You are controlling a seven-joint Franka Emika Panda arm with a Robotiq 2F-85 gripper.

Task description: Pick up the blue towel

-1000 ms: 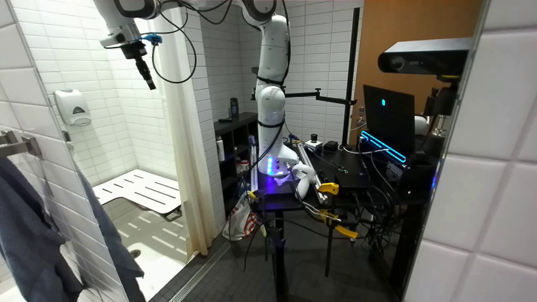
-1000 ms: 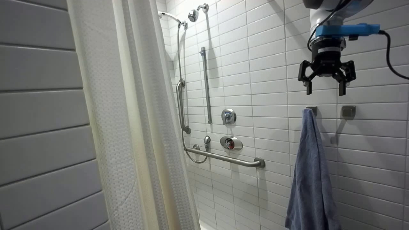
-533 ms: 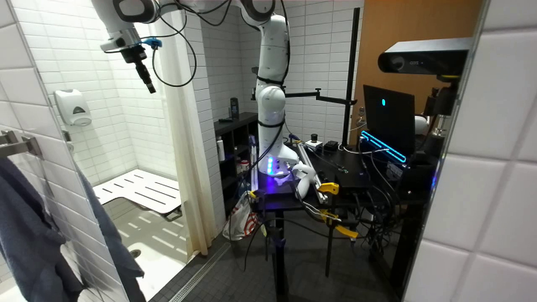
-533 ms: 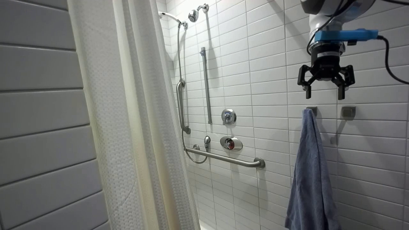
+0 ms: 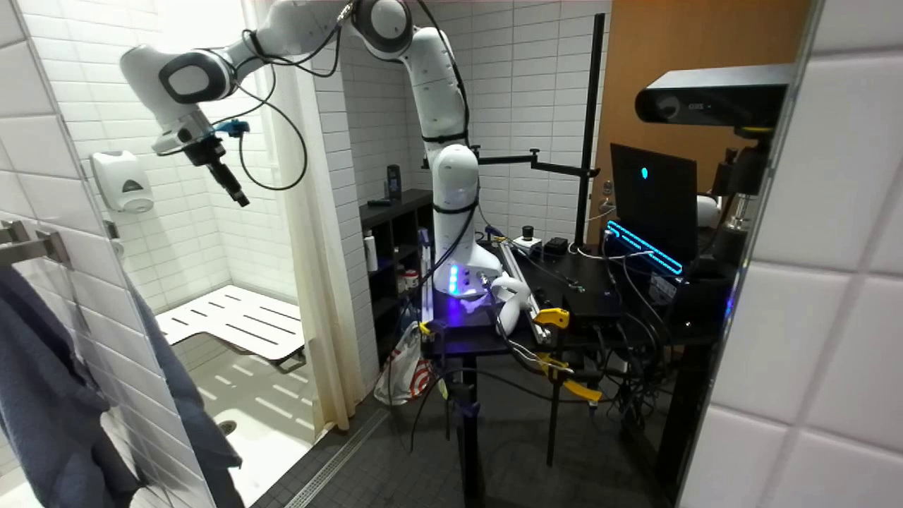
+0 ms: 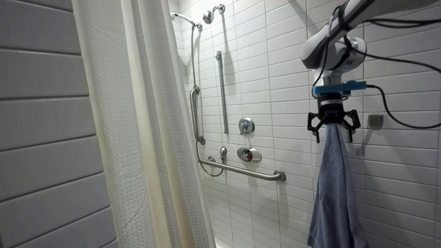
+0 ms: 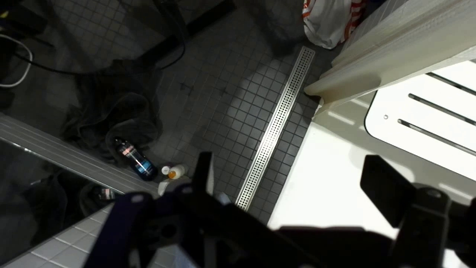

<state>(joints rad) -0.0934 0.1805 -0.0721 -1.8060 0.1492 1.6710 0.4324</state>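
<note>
The blue towel (image 6: 336, 196) is a limp grey-blue cloth hanging in folds from a wall hook. Its top and the hook are hidden behind my gripper (image 6: 334, 138). In an exterior view, grey-blue towel cloth (image 5: 49, 402) hangs at the lower left, and more shows past the tile edge. The gripper (image 5: 238, 200) is well above it there, pointing down. The fingers are spread, one to each side of the towel's upper part in the picture. In the wrist view, the gap between the fingertips (image 7: 290, 163) holds no cloth. A bluish patch (image 7: 182, 258) shows at the lower edge, mostly hidden.
A second hook (image 6: 375, 121) is on the tiled wall. A grab bar (image 6: 248, 173) and a shower curtain (image 6: 155, 137) stand to one side. A white slatted seat (image 5: 236, 317) is in the shower. Bottles (image 7: 135, 160) lie on the floor. A cable loops beside the wrist.
The arm has moved down and sideways, so the gripper now overlaps the towel's top in an exterior view. Its fingers have stayed apart. The towel has not moved.
</note>
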